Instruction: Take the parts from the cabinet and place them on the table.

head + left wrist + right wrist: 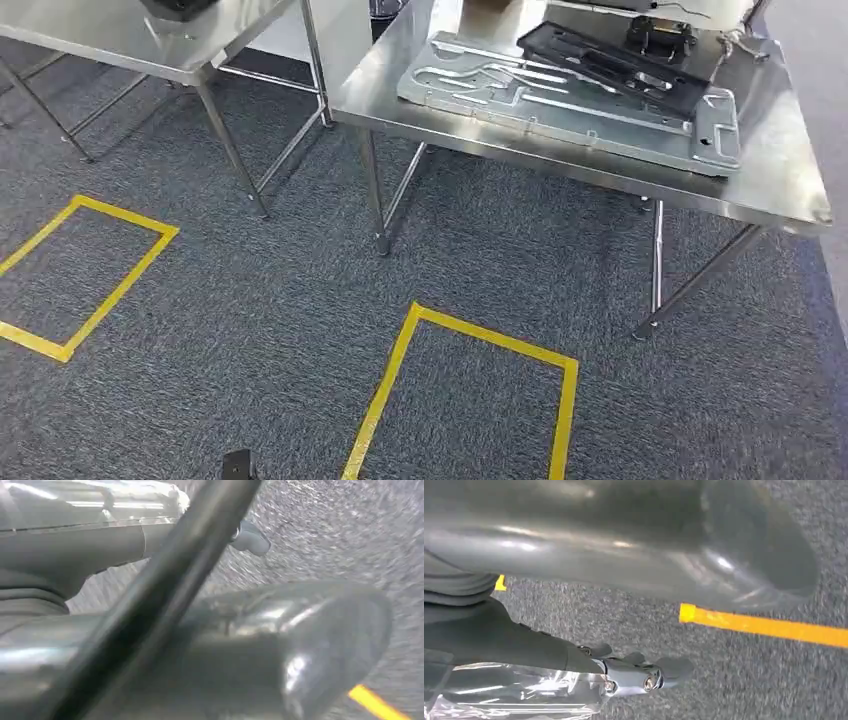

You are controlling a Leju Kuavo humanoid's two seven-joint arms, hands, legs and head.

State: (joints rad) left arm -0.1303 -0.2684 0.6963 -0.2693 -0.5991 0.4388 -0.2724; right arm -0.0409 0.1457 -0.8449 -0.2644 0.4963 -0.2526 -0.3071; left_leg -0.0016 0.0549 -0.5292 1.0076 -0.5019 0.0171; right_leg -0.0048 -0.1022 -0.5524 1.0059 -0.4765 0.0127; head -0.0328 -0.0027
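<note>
- Left hand (60,555): hanging over grey carpet, glossy clear film on the hand itself; open and empty.
- Right hand (524,650): likewise low over the carpet, crinkled clear wrap on the hand itself; open, grasping nothing.
- Handling, as a judgement: nothing held, so nothing to judge.
- Count: no bagged parts, both hands empty.
- Further out: near steel table (780,180) ahead, the likely drop-off, already bearing one stamped metal plate (560,100) and one black tray (610,65) lying partly over it.
- Second steel table (120,45) to its left: two tables in all.
- Two yellow tape rectangles on the floor, one straight ahead (465,345), one off to the left (85,275).
</note>
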